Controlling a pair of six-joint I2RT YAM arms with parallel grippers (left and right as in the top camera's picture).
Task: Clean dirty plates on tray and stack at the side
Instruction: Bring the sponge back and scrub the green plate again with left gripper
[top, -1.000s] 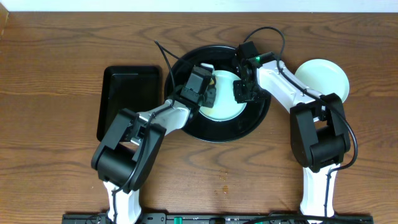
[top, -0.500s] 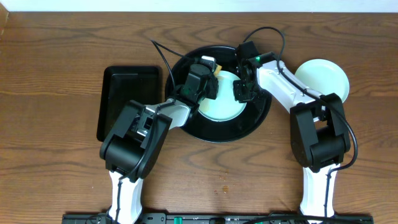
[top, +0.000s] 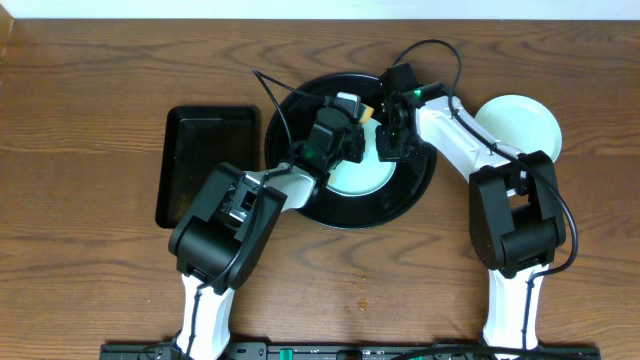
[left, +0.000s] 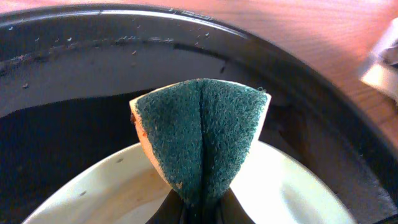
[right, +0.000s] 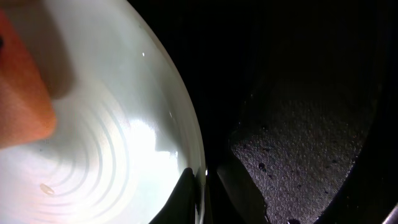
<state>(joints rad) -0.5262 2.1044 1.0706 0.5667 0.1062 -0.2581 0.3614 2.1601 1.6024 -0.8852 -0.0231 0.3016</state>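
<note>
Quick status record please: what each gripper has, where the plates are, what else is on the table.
left gripper: shut on sponge, folded, green side out, over the plate in tray
right gripper: shut on that plate's rim
round black tray: holds that plate
side plate: on table, right of the round tray, apart from it
rectangular black tray: left of the round tray
third plate: not visible

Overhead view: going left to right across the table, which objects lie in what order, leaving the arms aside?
Rectangular black tray → round black tray, with a pale plate lying in it → second pale plate on the bare wood at the far right.
</note>
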